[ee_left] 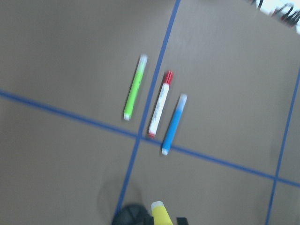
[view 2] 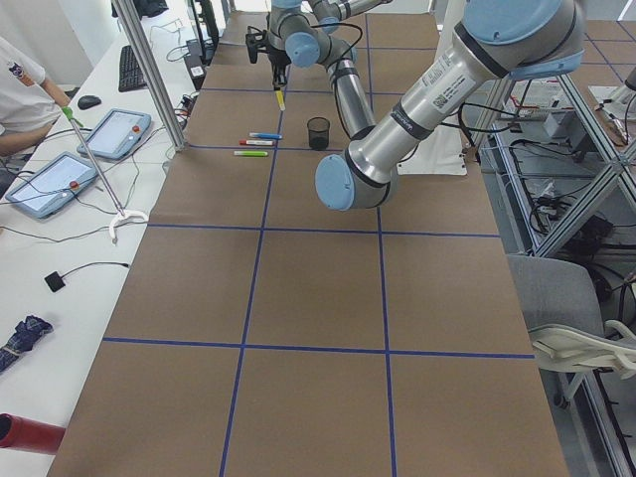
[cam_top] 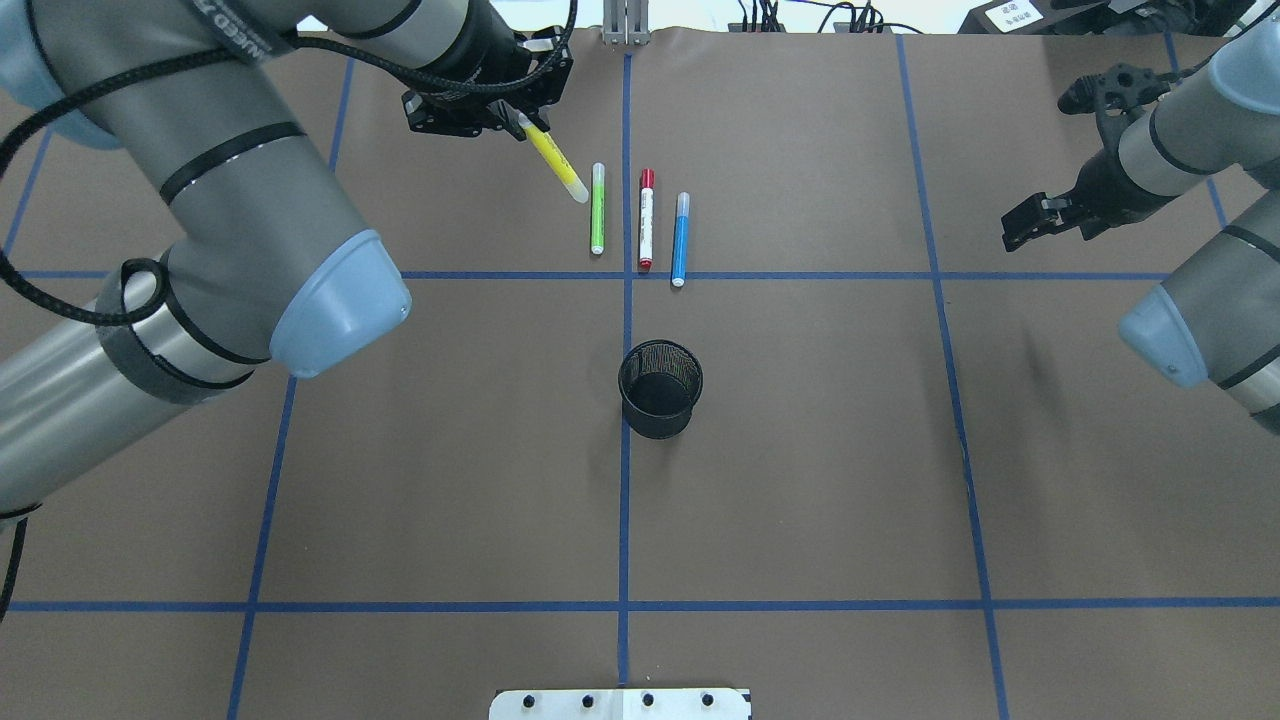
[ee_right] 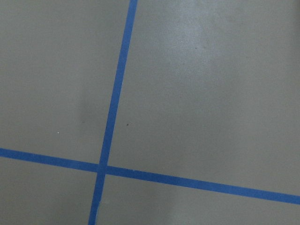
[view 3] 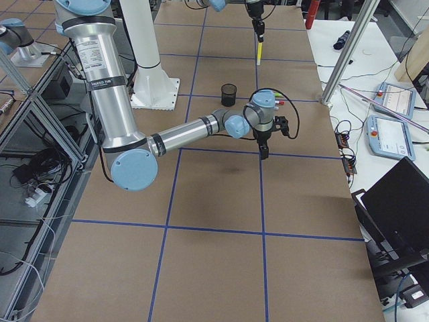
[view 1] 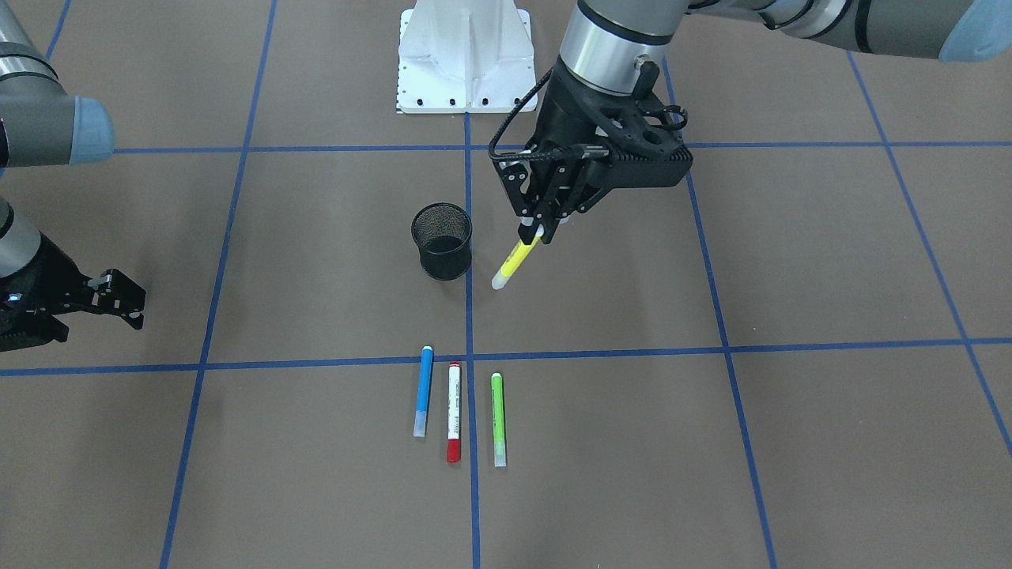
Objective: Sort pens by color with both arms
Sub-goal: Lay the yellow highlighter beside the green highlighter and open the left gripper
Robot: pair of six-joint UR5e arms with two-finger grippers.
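My left gripper point(view 1: 539, 231) is shut on the yellow pen point(view 1: 514, 262) and holds it tilted above the table, right of the black mesh cup point(view 1: 442, 241) in the front view. The blue pen point(view 1: 424, 391), the white pen with a red cap point(view 1: 454, 411) and the lime green pen point(view 1: 498, 419) lie side by side on the table. The left wrist view shows the green pen point(ee_left: 134, 87), the red-capped pen point(ee_left: 159, 110), the blue pen point(ee_left: 173, 124) and the yellow pen's tip point(ee_left: 161, 213). My right gripper point(cam_top: 1035, 220) is open and empty, far to the side.
The white metal base point(view 1: 466, 55) stands behind the cup. Blue tape lines cross the brown table point(cam_top: 800, 450). The right wrist view shows only table and tape. A person sits at the side bench point(view 2: 25, 94) with tablets.
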